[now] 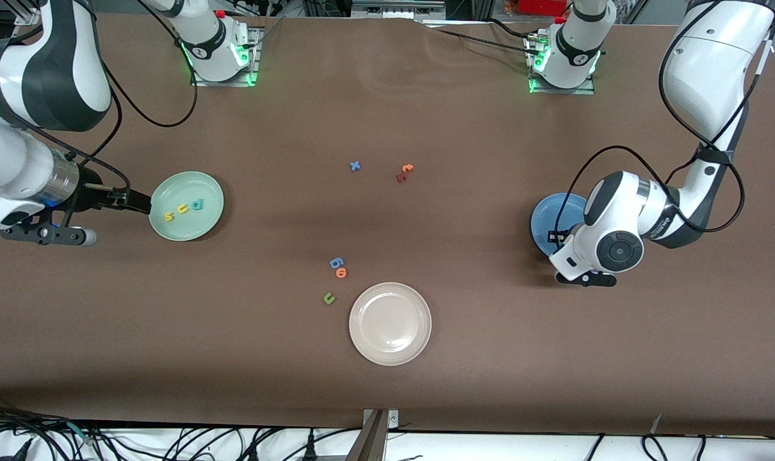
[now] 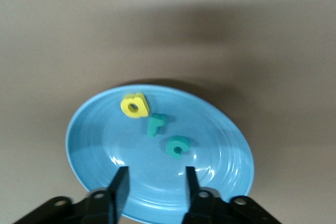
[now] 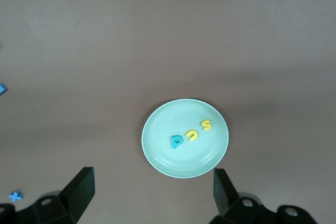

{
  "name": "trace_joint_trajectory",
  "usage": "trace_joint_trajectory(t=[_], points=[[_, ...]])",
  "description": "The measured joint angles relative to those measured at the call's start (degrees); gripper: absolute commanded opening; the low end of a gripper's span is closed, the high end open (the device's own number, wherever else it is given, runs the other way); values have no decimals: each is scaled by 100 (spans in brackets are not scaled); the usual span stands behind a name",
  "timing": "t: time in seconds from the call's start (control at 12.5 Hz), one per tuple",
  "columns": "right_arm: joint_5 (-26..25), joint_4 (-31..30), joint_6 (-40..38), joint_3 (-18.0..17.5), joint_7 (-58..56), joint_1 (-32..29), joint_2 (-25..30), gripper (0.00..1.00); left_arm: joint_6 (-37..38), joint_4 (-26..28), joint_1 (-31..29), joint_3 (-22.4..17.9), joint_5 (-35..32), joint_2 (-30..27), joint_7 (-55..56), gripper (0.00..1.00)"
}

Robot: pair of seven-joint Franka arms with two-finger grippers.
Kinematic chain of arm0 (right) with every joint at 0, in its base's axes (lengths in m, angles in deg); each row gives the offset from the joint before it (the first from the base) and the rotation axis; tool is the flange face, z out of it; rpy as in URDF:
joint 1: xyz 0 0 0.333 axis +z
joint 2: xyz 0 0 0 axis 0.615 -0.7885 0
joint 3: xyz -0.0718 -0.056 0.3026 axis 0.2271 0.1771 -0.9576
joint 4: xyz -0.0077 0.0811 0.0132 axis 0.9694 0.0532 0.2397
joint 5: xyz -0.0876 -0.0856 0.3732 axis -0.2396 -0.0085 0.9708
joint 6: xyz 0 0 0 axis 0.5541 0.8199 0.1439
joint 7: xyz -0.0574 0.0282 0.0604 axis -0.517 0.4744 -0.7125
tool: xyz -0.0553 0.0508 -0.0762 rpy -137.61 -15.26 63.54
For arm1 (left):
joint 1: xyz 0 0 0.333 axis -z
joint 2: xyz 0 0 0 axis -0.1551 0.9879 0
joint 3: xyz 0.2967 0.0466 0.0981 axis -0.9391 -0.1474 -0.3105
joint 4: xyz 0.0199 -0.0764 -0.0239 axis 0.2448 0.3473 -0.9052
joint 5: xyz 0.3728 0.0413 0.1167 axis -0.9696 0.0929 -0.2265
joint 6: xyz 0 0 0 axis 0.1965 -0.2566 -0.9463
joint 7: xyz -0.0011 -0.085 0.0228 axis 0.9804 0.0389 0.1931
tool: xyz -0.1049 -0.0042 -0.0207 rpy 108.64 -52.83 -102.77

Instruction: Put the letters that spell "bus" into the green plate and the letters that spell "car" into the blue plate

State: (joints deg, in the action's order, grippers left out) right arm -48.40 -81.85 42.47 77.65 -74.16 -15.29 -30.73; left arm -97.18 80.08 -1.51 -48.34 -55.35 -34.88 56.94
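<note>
Brown matte table (image 1: 426,115) spread wide below me, even overhead light with soft shadows, a white ledge (image 1: 522,445) along the near edge strung with black cables (image 1: 234,443), dark clutter past the top edge, maybe shelving, hard for me to say.

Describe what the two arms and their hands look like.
Both arms are glossy white shells with dark grey joint bands and loose black cables looped alongside. The right arm carries grey lettering on its shell and a bare metal wrist cylinder. The left arm ends in a round dark cap with concentric rings. Green lights glow at both bases. The left hand and right hand have flat black fingers.
</note>
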Motion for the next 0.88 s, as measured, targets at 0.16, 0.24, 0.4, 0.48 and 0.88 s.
trace_joint_trajectory(t=[0.16, 0.24, 0.4, 0.48, 0.88], points=[[0, 0, 0, 0, 0, 0, 0, 100, 166, -154, -1, 14, 0, -71, -18, 100], [0, 0, 0, 0, 0, 0, 0, 100, 315, -225, -1, 25, 52, -171, -19, 100], [0, 1, 0, 0, 0, 0, 0, 100, 733, -443, -30, 27, 275, -451, -19, 100], [0, 1, 0, 0, 0, 0, 0, 100, 967, -557, -91, 28, 334, -601, -19, 100], [0, 2, -2, 0, 0, 1, 0, 100, 2055, -1134, -639, -31, 822, -1316, -612, 100]])
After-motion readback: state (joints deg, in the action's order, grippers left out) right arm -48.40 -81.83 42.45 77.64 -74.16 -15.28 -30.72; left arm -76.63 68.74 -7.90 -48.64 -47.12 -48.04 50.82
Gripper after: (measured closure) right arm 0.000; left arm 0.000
